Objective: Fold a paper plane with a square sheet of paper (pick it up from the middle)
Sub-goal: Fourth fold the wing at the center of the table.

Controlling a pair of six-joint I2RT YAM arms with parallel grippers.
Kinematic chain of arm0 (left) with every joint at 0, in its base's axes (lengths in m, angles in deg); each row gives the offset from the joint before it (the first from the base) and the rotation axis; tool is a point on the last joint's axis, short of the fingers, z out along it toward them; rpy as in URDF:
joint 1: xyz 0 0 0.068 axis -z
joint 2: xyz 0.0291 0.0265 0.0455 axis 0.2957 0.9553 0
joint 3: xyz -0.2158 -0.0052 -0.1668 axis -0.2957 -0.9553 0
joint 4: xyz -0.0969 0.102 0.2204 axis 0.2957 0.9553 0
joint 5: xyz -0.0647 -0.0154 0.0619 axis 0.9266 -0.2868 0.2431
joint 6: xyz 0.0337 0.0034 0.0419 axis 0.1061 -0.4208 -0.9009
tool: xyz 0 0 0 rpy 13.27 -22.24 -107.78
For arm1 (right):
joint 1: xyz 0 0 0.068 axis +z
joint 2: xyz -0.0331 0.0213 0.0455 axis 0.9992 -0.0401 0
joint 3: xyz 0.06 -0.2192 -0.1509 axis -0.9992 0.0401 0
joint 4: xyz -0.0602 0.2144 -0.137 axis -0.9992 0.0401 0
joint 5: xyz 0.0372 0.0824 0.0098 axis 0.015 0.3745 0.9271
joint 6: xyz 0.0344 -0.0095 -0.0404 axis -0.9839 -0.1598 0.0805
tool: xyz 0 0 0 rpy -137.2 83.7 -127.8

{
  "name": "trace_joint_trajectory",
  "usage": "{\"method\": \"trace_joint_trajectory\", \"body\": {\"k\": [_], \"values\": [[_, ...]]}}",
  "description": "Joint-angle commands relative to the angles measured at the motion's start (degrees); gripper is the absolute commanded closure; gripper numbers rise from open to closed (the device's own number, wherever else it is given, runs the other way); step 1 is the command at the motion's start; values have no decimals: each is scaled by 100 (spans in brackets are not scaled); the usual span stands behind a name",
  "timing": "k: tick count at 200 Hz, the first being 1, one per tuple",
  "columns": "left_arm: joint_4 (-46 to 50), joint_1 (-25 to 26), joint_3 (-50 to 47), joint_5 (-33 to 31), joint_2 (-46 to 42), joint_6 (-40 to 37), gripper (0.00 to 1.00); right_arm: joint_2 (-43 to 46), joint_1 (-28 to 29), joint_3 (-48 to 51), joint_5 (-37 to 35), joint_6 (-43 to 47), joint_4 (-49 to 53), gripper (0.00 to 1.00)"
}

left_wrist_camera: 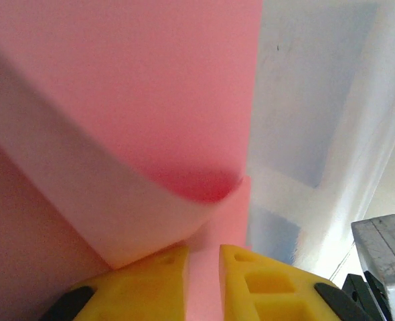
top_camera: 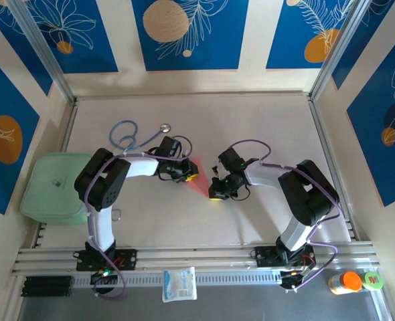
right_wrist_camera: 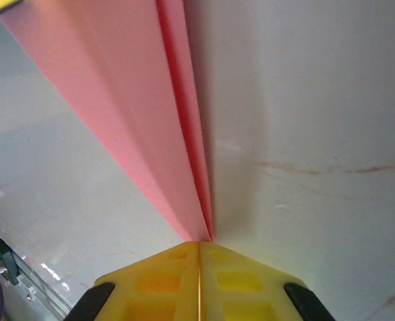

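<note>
Pink paper [top_camera: 201, 180], folded to a point, lies between both grippers. Right gripper [right_wrist_camera: 199, 249] is squeezed tight on its pointy tip. Left gripper [left_wrist_camera: 203, 259] is at the wide end, fingers just a little apart.

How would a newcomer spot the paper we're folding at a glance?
Look to the middle of the white table, between the two arms. The salmon-pink paper is there, a folded wedge between the left gripper and the right gripper. It is the only pink thing; the blue stethoscope and green pad lie off left.
</note>
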Motion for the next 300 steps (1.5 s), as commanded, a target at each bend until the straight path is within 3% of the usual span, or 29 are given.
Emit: {"method": "trace_joint_trajectory", "body": {"k": [1, 75, 160, 248, 300], "values": [[442, -38, -11, -274, 216, -79, 79, -88, -11, 142, -66, 38, 343, 91], [454, -34, -7, -246, 192, -85, 79, 522, -17, -107, -22, 41, 274, 90], [404, -33, -7, -204, 192, -49, 79, -500, 120, -1143, -191, -38, 273, 91], [516, -29, -99, -404, 225, 160, 79, -838, 86, -907, -425, -16, 472, 92], [738, -40, -170, -658, 284, 227, 80, -513, 38, -420, -280, 20, 519, 92]]}}
